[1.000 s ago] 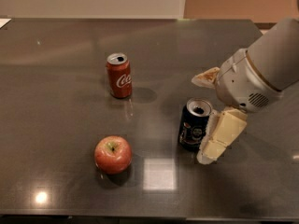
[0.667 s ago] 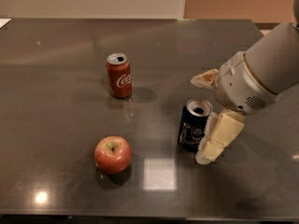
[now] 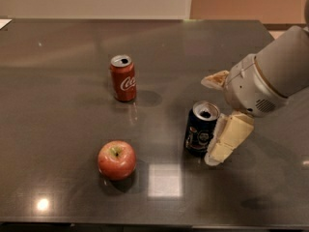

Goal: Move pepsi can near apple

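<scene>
Watching the 1 camera view I have, I see the gripper (image 3: 208, 120) low over the right half of the dark table (image 3: 58, 105), spread wide around the pepsi can (image 3: 199, 131). Its near finger (image 3: 228, 140) lies against or just beside the can's right flank, and the far finger (image 3: 215, 79) sits behind the can and apart from it. It is not clamped on anything. The can stands upright with its opened top showing. The apple (image 3: 116, 159) is to its left and a little nearer the camera, with bare tabletop between the 2.

My main worry is the closing. Only 1 finger is near the can, so as I judge it, the squeeze would push the can sideways before the other finger arrives. A tall can on a glossy surface could skid or tip. From this angle I cannot tell how deep the can sits between the fingers, so a shallow pinch slipping off the rounded wall is possible.

The second risk is at the far end. The apple is round and free to roll, so a can set down too close could nudge it away.

The red Coca-Cola can (image 3: 123, 78) stands well back from the path, and I expect no trouble from it.
</scene>
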`<state>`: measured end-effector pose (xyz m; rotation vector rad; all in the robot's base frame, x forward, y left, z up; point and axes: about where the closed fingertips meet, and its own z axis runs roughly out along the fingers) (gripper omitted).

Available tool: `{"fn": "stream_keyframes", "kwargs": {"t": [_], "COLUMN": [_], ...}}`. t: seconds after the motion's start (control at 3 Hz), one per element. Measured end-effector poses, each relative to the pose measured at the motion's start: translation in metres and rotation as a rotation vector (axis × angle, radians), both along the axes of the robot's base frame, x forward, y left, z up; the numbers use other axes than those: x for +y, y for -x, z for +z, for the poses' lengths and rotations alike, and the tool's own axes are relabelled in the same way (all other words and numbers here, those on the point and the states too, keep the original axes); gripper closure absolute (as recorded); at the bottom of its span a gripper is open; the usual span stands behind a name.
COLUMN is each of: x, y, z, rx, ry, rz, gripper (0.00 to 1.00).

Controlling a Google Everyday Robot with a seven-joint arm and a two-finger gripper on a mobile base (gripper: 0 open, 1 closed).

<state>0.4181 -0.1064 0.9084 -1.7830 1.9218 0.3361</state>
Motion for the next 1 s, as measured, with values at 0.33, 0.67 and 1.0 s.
{"fn": "stream_keyframes", "kwargs": {"t": [0.33, 0.67, 1.0], "x": [-0.0032, -0.0031, 0.0011], "y": [-0.0007, 0.0009, 0.0038], "z": [-0.0053, -0.0091, -0.0073], "rx": [0.013, 0.028, 0.042], "ry": [0.004, 0.003, -0.01], "rz": [0.0, 0.005, 0.016], "gripper": [0.16, 0.4, 0.63]}}
